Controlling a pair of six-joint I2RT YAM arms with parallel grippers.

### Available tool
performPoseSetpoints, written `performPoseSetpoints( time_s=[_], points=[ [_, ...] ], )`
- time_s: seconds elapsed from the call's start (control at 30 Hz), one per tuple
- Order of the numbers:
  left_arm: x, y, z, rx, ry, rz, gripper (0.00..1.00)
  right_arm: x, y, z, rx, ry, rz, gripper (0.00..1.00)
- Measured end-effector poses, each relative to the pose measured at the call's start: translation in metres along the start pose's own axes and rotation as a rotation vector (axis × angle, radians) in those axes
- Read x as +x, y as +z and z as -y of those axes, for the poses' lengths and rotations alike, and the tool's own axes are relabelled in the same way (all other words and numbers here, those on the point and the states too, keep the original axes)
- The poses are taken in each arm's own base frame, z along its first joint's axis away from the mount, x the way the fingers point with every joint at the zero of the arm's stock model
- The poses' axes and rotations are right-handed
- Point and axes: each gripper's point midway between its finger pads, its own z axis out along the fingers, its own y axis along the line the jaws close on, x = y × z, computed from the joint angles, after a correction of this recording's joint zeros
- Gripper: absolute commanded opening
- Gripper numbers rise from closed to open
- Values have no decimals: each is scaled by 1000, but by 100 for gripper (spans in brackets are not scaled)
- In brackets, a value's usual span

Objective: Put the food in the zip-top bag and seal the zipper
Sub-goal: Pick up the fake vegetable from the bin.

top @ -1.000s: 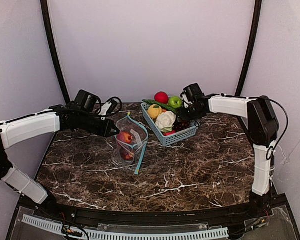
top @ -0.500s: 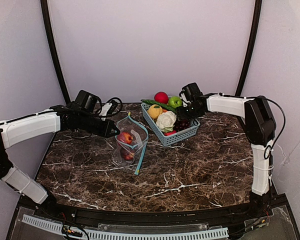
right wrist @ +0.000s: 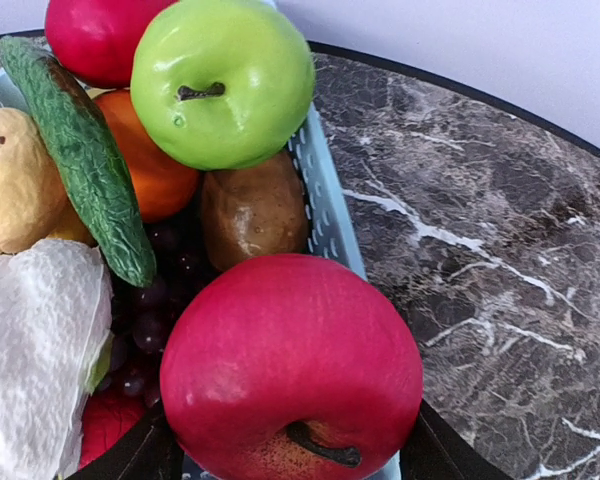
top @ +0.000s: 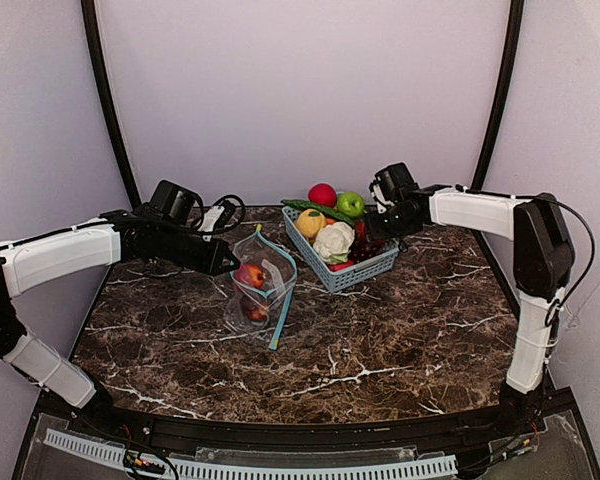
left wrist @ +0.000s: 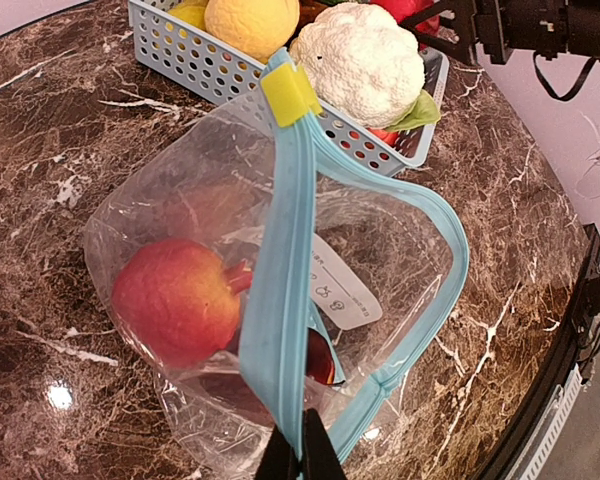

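Two grippers engaged: left gripper (left wrist: 300, 456) pinches the light-blue zipper strip (left wrist: 280, 290) of the clear plastic bag (left wrist: 170, 185) containing a pink-red toy peach (left wrist: 175, 300); right gripper (right wrist: 285, 460) clasps a glossy red toy apple (right wrist: 290, 360) over the light-blue lattice basket (right wrist: 326, 215).

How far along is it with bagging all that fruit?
Done: one red fruit lies in the zip-top bag, with what looks like a second beneath it. In hand: the left gripper pinches the blue zipper strip, keeping the mouth open, and the right gripper has its fingers around a red apple at the basket. Left: the green apple, cauliflower and more sit in the basket; the bag is unsealed.
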Motion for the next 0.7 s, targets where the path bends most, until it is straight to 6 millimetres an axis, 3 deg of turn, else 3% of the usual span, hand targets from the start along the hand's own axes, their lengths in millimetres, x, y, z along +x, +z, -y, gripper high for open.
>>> performPoseSetpoints(
  time_s=[0.2,0.37,0.47,0.57,0.7],
  points=[
    [0,0,0,-1,0,0,1,-12,-49,18,41,18,67,63],
    [0,0,0,0,0,0,1,-16,-90,12,7,10,116,63],
    [0,0,0,0,0,0,1,-20,-120,-19,-63,-48,164,63],
    [0,0,1,3,0,-1,1,-18,-146,-67,-171,-137,201,63],
    [0,0,1,5,0,-1,1,1,-170,-136,-351,-255,206,63]
  ],
)
